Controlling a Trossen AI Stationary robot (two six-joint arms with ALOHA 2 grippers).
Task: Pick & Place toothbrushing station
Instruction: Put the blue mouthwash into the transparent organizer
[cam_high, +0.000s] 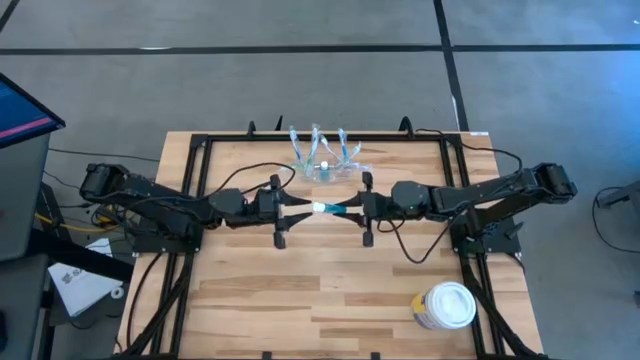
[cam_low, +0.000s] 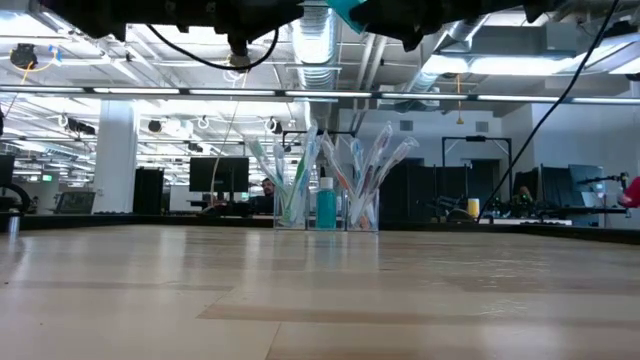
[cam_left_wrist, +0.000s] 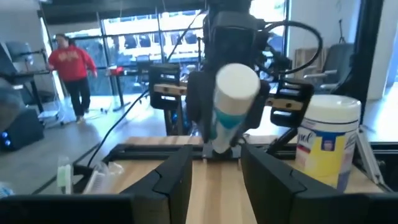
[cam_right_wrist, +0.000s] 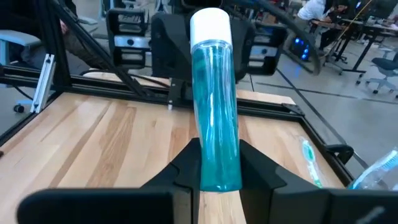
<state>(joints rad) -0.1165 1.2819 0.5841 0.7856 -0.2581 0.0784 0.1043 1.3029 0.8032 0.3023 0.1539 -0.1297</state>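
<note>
Above worktop (cam_high: 300, 290) centre, right tool (cam_high: 352, 208) clamps teal bottle (cam_right_wrist: 214, 106); left tool (cam_high: 296, 210) fingers apart just short of its white cap (cam_left_wrist: 236, 82). Toothbrushing station (cam_high: 325, 160) just behind.

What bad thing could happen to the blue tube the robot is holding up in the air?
The right tool pinches only the end of the tube, so the long free part might tilt or slip out.

The left tool sits open just short of the tube's white cap without gripping it. If the right one lets go first, the tube would probably fall onto the table.

The station is already full of toothbrushes, so lowering the tube in could knock some.
</note>
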